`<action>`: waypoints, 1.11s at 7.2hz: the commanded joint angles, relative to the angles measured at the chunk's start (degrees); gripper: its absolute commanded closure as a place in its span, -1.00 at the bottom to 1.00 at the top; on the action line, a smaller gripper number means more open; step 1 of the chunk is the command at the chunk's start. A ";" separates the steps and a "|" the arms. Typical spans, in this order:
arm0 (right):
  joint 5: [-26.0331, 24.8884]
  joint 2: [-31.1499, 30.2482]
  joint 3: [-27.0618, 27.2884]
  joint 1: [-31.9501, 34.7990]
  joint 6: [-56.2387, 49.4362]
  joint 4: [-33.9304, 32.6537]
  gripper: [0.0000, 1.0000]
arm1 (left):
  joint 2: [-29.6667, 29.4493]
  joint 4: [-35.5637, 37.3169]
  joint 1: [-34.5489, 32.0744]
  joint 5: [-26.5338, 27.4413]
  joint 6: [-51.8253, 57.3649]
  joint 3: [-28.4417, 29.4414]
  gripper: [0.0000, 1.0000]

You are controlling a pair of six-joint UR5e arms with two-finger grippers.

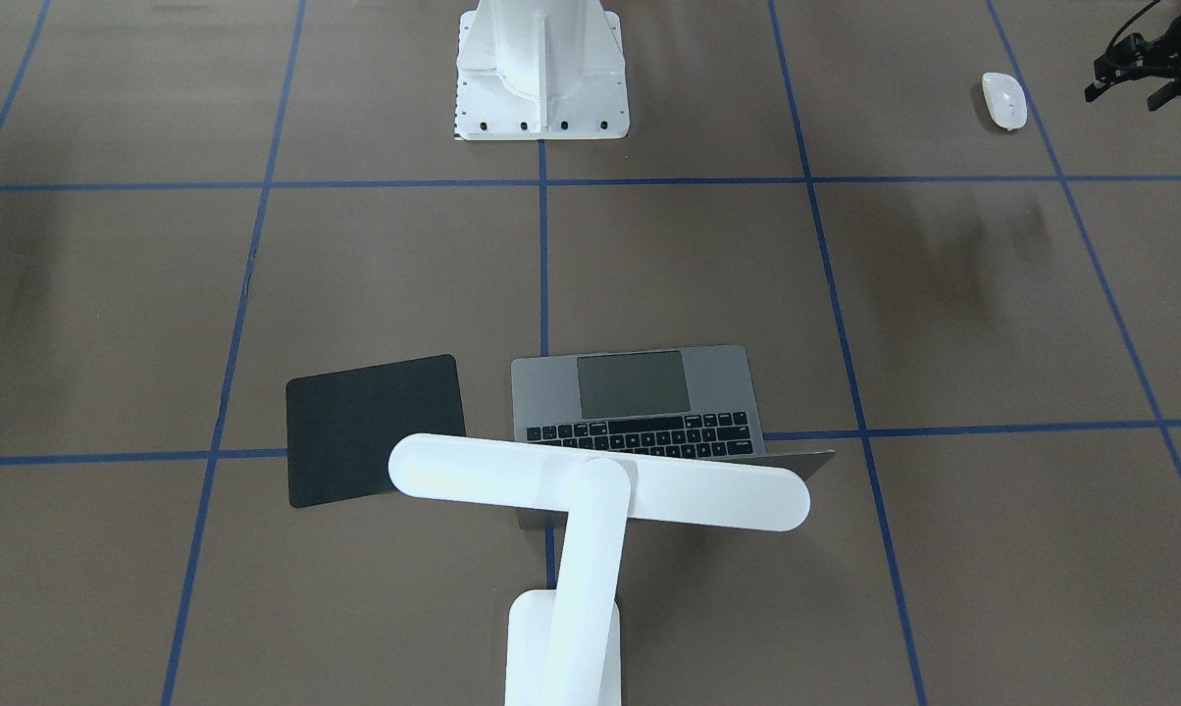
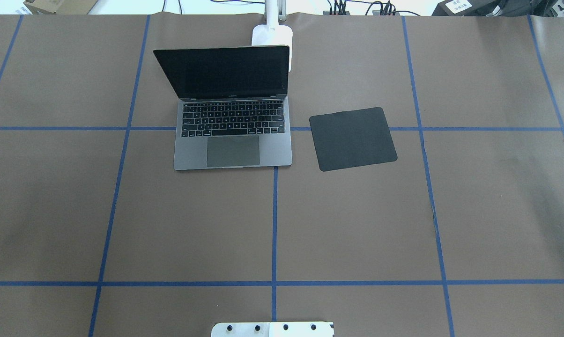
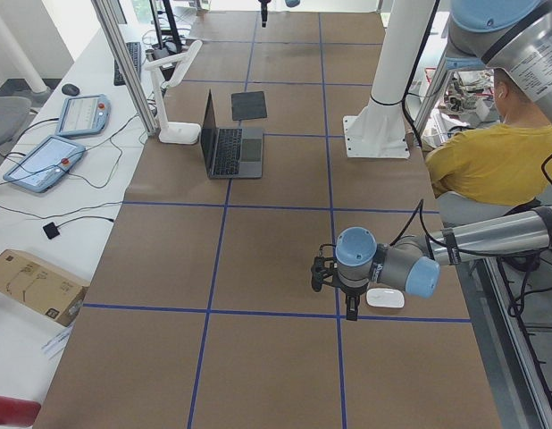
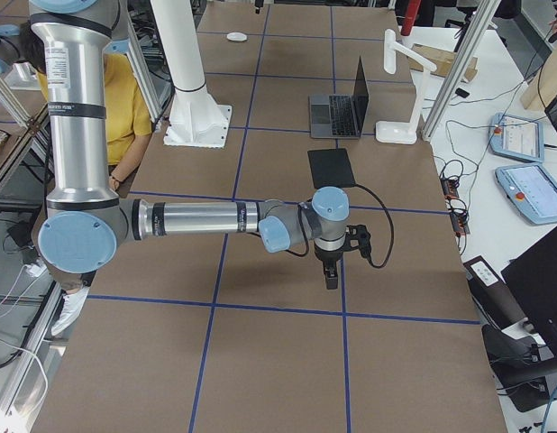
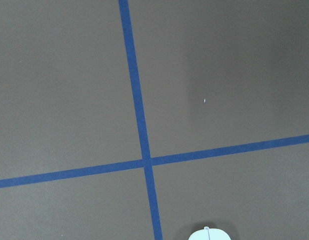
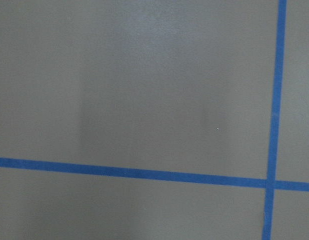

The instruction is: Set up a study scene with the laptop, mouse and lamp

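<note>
Both arms reach out over the table (image 2: pixel 357 224), and both pairs of jaws stand wide open. The left gripper (image 3: pixel 349 306) hangs with its fingers pointing down, near the mouse (image 1: pixel 1003 100). The mouse lies on the brown surface close to the robot's edge, far out on its left side and well apart from the other things. In the front-facing view you can see a gap between mouse and gripper. In the left wrist view only the mouse's rounded end shows at the bottom edge, near a crossing of the blue tape lines (image 5: pixel 139 125).

The right gripper (image 4: pixel 330 271) hovers pointing down over the table out on the robot's right, apart from the black mat (image 2: pixel 352 139).

On the far side of the table, the laptop (image 2: pixel 233 135) sits open with its dark screen raised and its keyboard facing the robot. The mat lies just beside it on the robot's right. The lamp (image 1: pixel 600 482) stands right behind the laptop's lid, base on the table, its bar head lying crosswise above the lid. The white pedestal (image 1: pixel 541 78) stands at the robot's edge, mid-table.
</note>
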 commanded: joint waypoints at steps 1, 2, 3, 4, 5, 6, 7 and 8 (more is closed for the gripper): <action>0.78 -0.73 2.96 5.51 -12.91 -12.03 -1.00 | 0.01 -0.06 1.39 0.00 -0.14 0.44 -1.00; -0.10 -0.73 2.88 5.44 -13.13 -12.16 -1.00 | -0.25 0.02 2.09 0.00 -0.84 0.53 -1.00; -1.15 -0.64 2.88 5.44 -13.13 -12.16 -1.00 | -2.86 0.20 5.32 0.35 -5.45 0.54 -1.00; -1.25 -0.64 2.79 5.44 -13.13 -12.16 -1.00 | -4.45 0.20 12.14 3.92 -13.16 0.54 -1.00; -1.25 -0.64 2.79 5.44 -13.13 -12.16 -1.00 | -5.08 -0.06 16.99 4.57 -17.24 0.54 -1.00; -1.25 -0.64 2.79 5.44 -13.13 -12.16 -1.00 | -4.56 -0.06 18.26 4.66 -17.19 0.54 -1.00; -1.25 -0.64 2.79 5.44 -13.13 -12.07 -1.00 | -3.60 -0.06 20.01 4.66 -17.28 0.62 -1.00; -1.25 -0.64 2.87 5.44 -13.13 -11.99 -1.00 | -2.89 -0.15 20.64 4.66 -17.10 0.97 -1.00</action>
